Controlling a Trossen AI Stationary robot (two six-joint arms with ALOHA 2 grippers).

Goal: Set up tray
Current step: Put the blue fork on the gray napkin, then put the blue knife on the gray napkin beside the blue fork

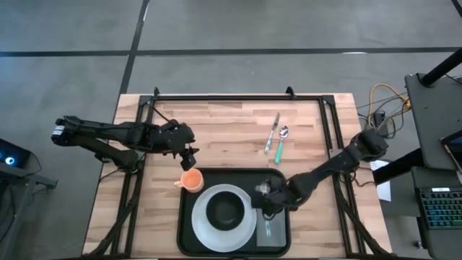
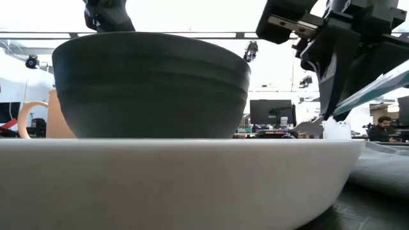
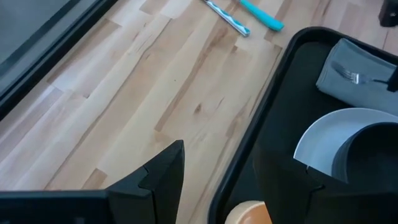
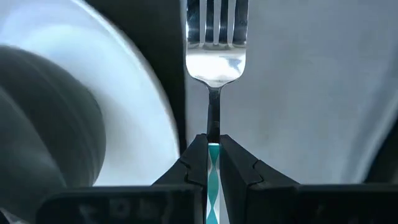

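Note:
The black tray point(image 1: 189, 230) lies at the table's near middle. On it are a white plate point(image 1: 216, 232) carrying a dark bowl point(image 1: 226, 210) and a grey napkin point(image 1: 278, 232) to the plate's right. An orange cup point(image 1: 191, 179) stands at the tray's far left corner. My right gripper point(image 1: 266, 202) is over the napkin's far end, shut on a teal-handled fork point(image 4: 216, 59). My left gripper point(image 1: 189, 155) hovers open just beyond the cup and touches nothing. The bowl point(image 2: 150, 86) fills the upper left of the low view. My right gripper point(image 4: 213, 142) pinches the fork's teal handle point(image 4: 213, 158) just behind the neck, between the two fingertips. The fingers lie along the fork, whose tines point(image 4: 216, 18) point away from them over the grey napkin point(image 4: 298, 93). In the low view the handle point(image 2: 380, 86) slants upward.
A knife point(image 1: 273, 132) and a teal-handled spoon point(image 1: 281, 143) lie on the bare wood beyond the tray, toward the right. Black frame rails point(image 1: 238, 97) run along the table's far and side edges. Open wood lies between the tray and the far rail.

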